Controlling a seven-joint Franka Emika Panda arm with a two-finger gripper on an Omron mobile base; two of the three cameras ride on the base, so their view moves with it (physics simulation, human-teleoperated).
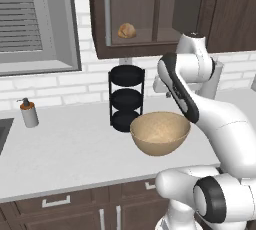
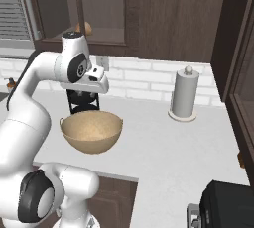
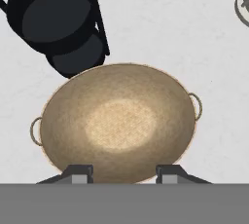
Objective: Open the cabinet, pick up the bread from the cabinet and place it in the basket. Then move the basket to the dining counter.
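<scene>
Bread [image 1: 127,30], small, light and probably soft, sits on the cabinet [image 1: 150,14] shelf behind glass, best pinched gently across its middle, while the hand [image 3: 124,170], half-spread and seemingly empty, hangs over the empty basket [image 3: 119,121] on the counter [image 1: 65,149].

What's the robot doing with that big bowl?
The robot's gripper hangs over an empty tan basket on the kitchen counter, with nothing between its fingers. The bread roll sits up in the dark wall cabinet behind a glass door. A black three-tier rack stands beside the basket.
</scene>
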